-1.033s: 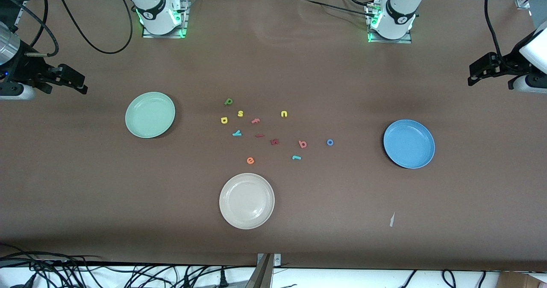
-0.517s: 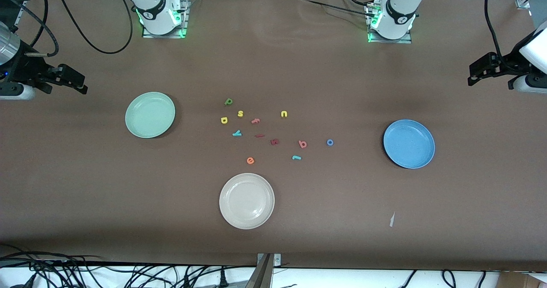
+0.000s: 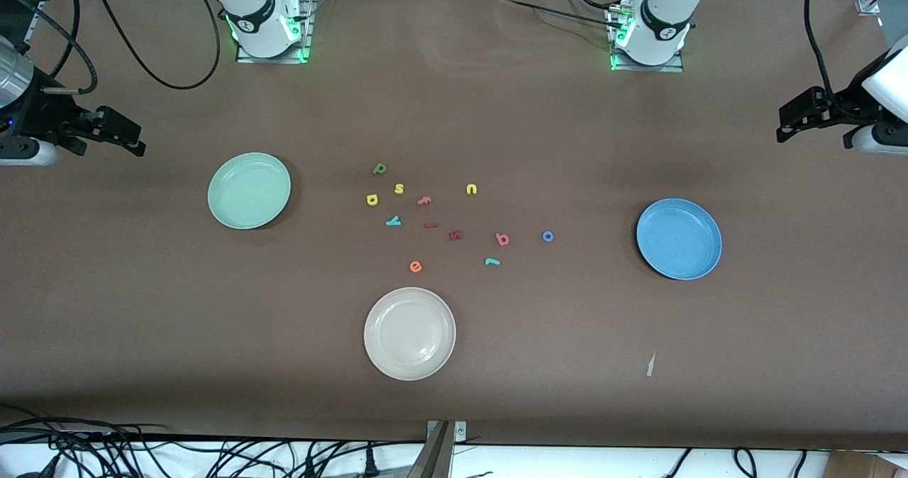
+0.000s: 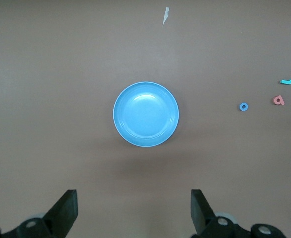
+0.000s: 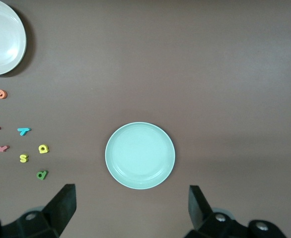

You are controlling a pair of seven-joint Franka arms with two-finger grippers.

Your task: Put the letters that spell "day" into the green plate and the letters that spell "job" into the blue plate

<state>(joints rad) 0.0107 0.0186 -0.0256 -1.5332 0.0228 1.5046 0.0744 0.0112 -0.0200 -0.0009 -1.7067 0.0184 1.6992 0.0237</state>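
The pale green plate [image 3: 249,191] lies toward the right arm's end and the blue plate [image 3: 679,239] toward the left arm's end, both bare. Between them small letters are scattered: yellow "d" [image 3: 372,199], dark green "d" [image 3: 379,169], teal "y" [image 3: 393,220], teal "j" [image 3: 492,261], blue "o" [image 3: 547,236] and pinkish-red "b" [image 3: 502,238]. My right gripper [image 3: 131,137] hangs open in the air beside the green plate [image 5: 140,155]. My left gripper [image 3: 789,120] hangs open near the blue plate [image 4: 146,114]. Neither holds anything.
A cream plate [image 3: 409,333] sits nearer the front camera than the letters. Other letters lie among them: yellow "s" [image 3: 399,188] and "u" [image 3: 472,189], pink "f" [image 3: 424,200], orange "e" [image 3: 416,267], two dark red pieces [image 3: 456,235]. A paper scrap [image 3: 650,364] lies near the front edge.
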